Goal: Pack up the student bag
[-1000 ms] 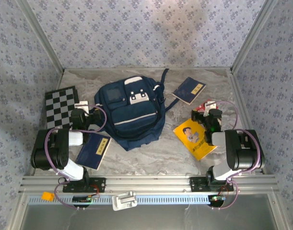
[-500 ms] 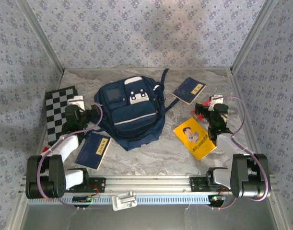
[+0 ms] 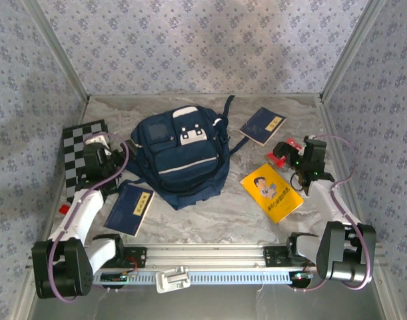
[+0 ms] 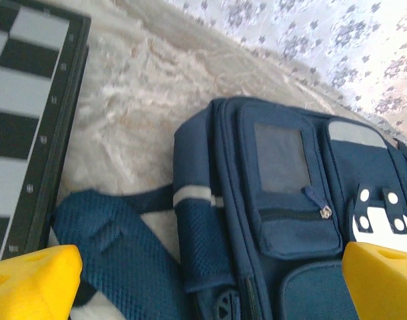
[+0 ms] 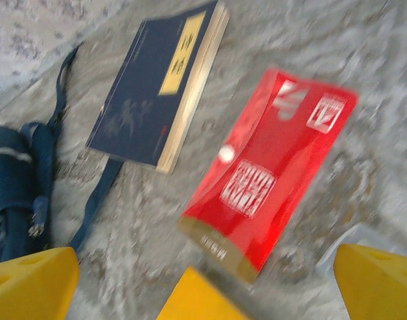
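With both tools spread as wide as they go, neither one holds or touches anything.

- left tool (image 3: 118,165): just left of the bag (image 3: 183,157), hanging over its shoulder strap (image 4: 106,250). Yellow fingertips (image 4: 30,280) sit at either edge of the left wrist view, with the bag's small zip pocket (image 4: 293,210) and white buckle patch (image 4: 380,217) between them. No contact visible.
- right tool (image 3: 285,153): well right of the bag, above a red packet (image 5: 270,173). Fingertips (image 5: 376,280) are wide apart and clear of the packet. The wrist picture is blurred.

Bag: lies flat on the bench (image 3: 210,220), front pocket up, mid-bench. Can't tell whether the main zip is open.

Count:
- bag: 1
- navy booklets with yellow labels: 2. One (image 3: 263,125) is right of the bag's top end, with a loose bag strap running to its near corner. The other (image 3: 130,209) is just beside the bag's lower left corner.
- yellow book (image 3: 271,192): 1, right of the bag's lower end, apart from it
- red packet: 1, right of the bag, between the right-hand booklet and the yellow book
- chessboard (image 3: 76,157): 1, left of the bag, beyond the left tool
- tools: 2
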Motion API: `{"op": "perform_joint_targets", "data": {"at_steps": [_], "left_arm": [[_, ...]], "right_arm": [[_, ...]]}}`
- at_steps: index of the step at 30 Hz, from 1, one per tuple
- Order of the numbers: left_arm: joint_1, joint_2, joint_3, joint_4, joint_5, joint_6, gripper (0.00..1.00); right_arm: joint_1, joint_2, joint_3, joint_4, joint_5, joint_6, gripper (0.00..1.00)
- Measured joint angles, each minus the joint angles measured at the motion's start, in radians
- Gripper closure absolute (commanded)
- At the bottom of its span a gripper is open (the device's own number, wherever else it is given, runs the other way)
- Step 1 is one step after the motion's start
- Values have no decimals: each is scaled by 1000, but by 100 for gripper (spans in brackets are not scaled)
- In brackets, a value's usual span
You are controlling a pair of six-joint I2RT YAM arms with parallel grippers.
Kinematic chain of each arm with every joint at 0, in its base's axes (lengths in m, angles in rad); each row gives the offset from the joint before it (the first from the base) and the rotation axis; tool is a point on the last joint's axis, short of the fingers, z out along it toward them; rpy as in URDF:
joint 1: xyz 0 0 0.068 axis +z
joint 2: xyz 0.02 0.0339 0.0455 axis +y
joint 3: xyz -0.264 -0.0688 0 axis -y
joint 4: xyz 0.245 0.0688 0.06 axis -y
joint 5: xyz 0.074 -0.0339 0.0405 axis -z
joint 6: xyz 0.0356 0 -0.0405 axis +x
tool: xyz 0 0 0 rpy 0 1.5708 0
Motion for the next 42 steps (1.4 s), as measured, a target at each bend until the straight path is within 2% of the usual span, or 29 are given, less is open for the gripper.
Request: {"op": "perform_joint_targets", "data": {"at_steps": [6, 12, 17, 20, 25, 29, 34, 42], "left_arm": [[-15, -48, -2, -108, 74, -104, 0], [-130, -135, -2, -214, 86, -203, 0], [-246, -177, -32, -259, 78, -285, 0], [-305, -173, -44, -281, 71, -318, 0], [-329, -126, -47, -301, 67, -354, 0], [-331, -69, -47, -318, 68, -367, 0], [-331, 34, -36, -305, 72, -372, 0], [-334, 266, 82, -207, 99, -369, 0]], "right_arm": [[122, 42, 41, -111, -100, 31, 0], [312, 124, 133, -177, -144, 58, 0], [460, 258, 224, -200, -150, 91, 0], [525, 348, 286, -208, -150, 100, 2], [587, 474, 379, -209, -151, 137, 9], [593, 549, 417, -209, -155, 165, 20], [593, 627, 466, -221, -174, 180, 38], [585, 625, 472, -230, -191, 188, 71]]}}
